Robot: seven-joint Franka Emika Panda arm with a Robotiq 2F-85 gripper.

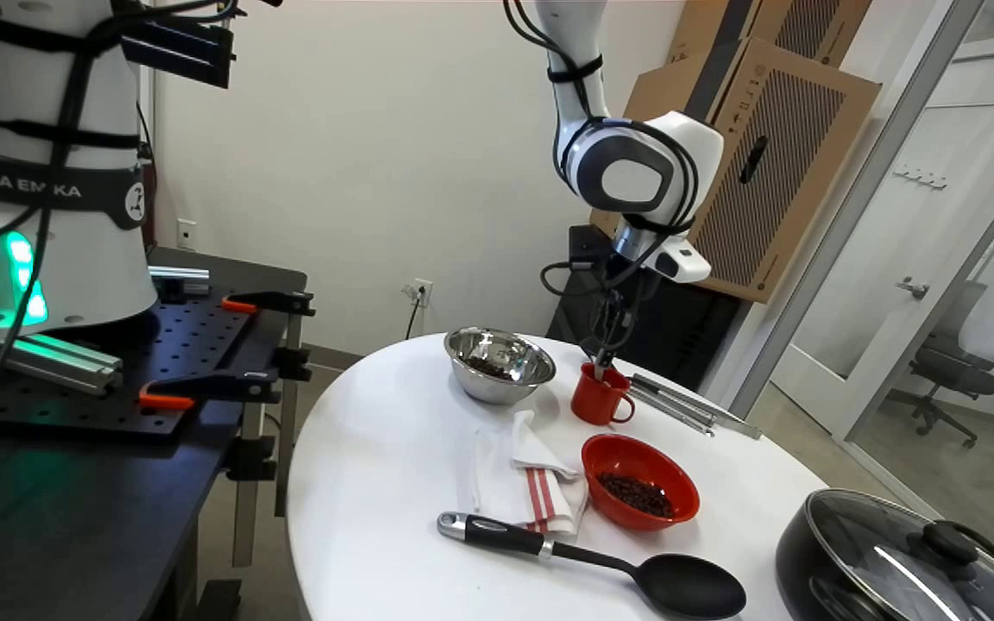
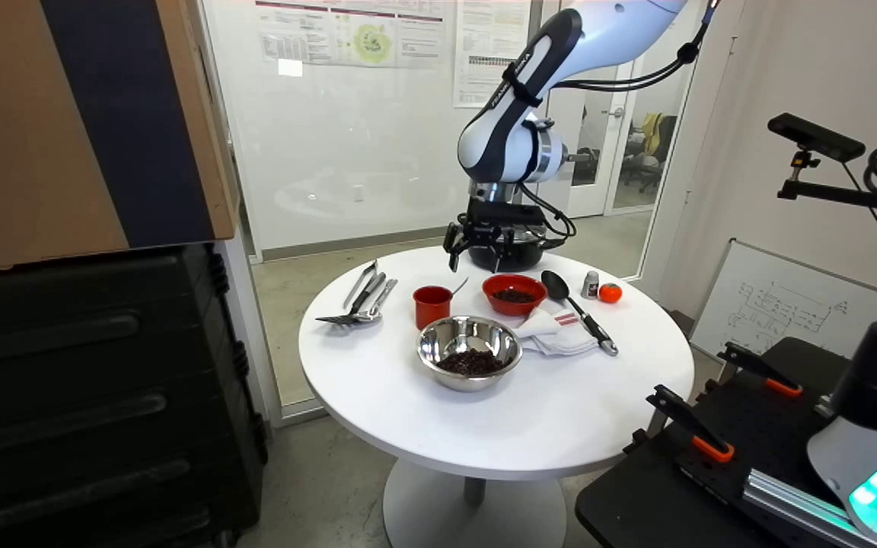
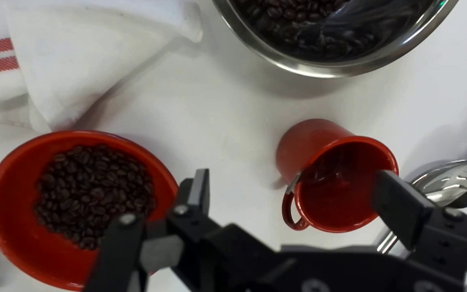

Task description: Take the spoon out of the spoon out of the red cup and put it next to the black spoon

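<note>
The red cup (image 1: 594, 401) stands upright on the white table in both exterior views (image 2: 431, 310) and the wrist view (image 3: 308, 146). A thin silver spoon (image 2: 460, 286) leans in it. Its handle (image 3: 293, 183) crosses the rim near the cup's handle; its lower part is dim inside the cup. The black spoon (image 1: 588, 559) lies flat beyond the red bowl, also in an exterior view (image 2: 587, 318). My gripper (image 2: 475, 262) is open and empty, pointing down above the table near the cup. In the wrist view the cup's mouth and spoon handle show between the spread fingers (image 3: 293, 174).
A steel bowl (image 2: 454, 383) and a red bowl (image 1: 652, 461) hold dark beans. A white towel (image 2: 560, 342) lies between the red bowl and the black spoon's handle. Metal utensils (image 2: 362, 301) lie beside the cup. A lidded pot (image 1: 820, 561), shaker (image 2: 590, 285) and tomato (image 2: 610, 293) stand farther off.
</note>
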